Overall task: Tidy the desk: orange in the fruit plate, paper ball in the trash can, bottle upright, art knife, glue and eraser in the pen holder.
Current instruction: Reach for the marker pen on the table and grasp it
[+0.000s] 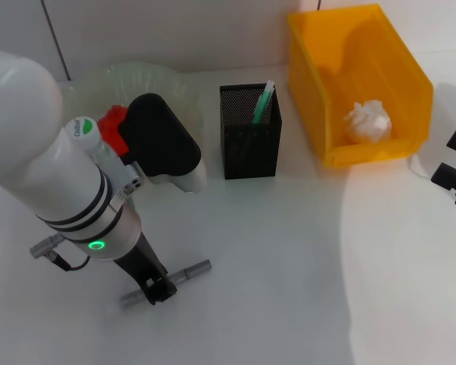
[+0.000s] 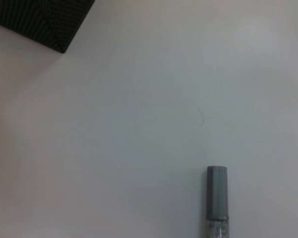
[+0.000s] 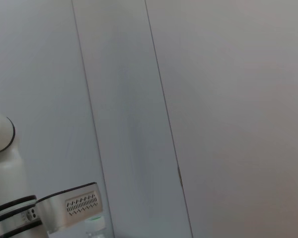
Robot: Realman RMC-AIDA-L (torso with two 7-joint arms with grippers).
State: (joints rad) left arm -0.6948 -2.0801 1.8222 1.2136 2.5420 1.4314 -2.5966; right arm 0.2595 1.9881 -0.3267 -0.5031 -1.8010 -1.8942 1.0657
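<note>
Head view, left gripper [image 1: 158, 289] part open around art knife [image 1: 167, 282], lying flat, cap toward right.

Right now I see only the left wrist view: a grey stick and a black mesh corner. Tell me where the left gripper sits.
Observer: The left gripper is down at the grey stick, which lies flat on the table.
Operator: Give me the pen holder's contents.
Observer: The pen holder holds a green pen.
Operator: Report the paper ball.
Observer: The paper ball already lies in the yellow bin.
</note>
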